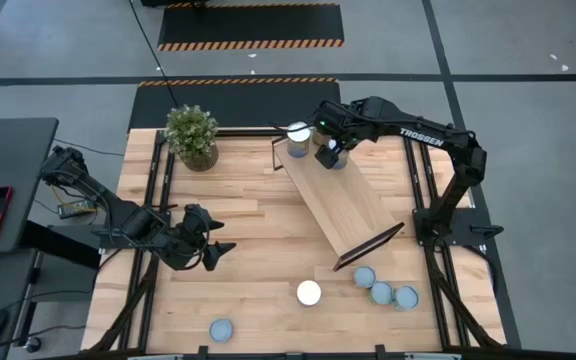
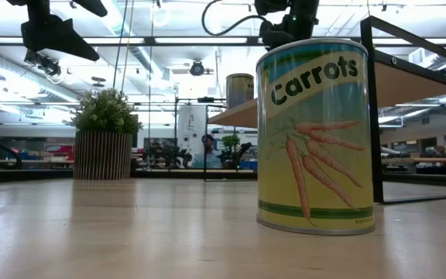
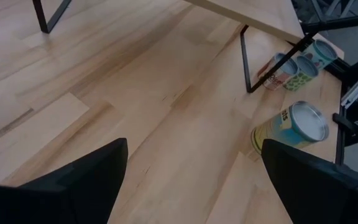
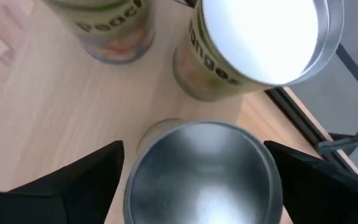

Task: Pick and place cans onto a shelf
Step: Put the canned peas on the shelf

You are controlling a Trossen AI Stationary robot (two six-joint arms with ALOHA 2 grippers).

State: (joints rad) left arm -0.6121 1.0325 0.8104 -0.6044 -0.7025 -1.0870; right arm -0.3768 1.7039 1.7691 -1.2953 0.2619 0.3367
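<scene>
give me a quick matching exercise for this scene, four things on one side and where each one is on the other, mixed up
Things:
1. potted plant
2. right gripper
3. left gripper
4. carrots can

Places:
A. over the bare tabletop, left of the shelf
B. standing on the tabletop, not on the shelf
C. far left part of the table
D. above a can at the shelf's far end

Pairs: 1-C, 2-D, 3-A, 4-B
</scene>
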